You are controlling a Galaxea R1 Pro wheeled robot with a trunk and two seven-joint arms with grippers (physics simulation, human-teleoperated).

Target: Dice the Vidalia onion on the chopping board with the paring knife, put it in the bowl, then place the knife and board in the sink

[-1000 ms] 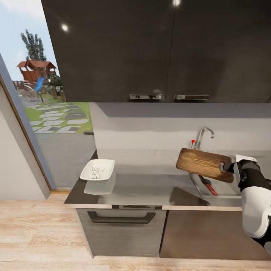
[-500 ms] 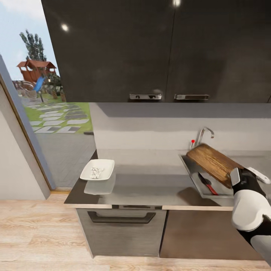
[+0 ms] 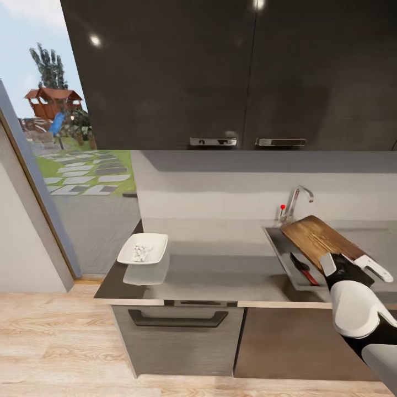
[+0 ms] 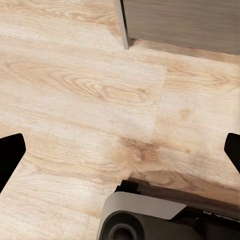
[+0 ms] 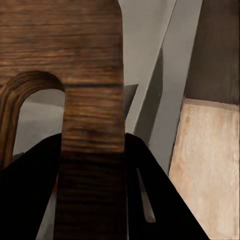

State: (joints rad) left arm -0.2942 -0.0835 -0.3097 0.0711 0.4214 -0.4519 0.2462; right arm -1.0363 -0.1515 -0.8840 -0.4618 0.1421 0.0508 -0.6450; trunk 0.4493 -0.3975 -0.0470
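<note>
Pinching the slot-handle end of the dark brown wooden chopping board (image 3: pixel 318 240), your right pincer (image 3: pixel 346 266) holds it tilted over the rectangular stainless-steel sink (image 3: pixel 282 249). The board's long axis runs from the pincer away toward the chrome tap (image 3: pixel 298 199), far end highest. Just left of the board lies the small paring knife (image 3: pixel 304 270) with its reddish-brown handle, already in the basin. You only need to go downward; the right arm is the near one. Your left pincer (image 4: pixel 120 150) hangs spread over the wooden floor (image 4: pixel 75 90), holding nothing.

Paring knife (image 3: pixel 304 269) in full view just left of chopping board (image 3: pixel 320 239)
</note>
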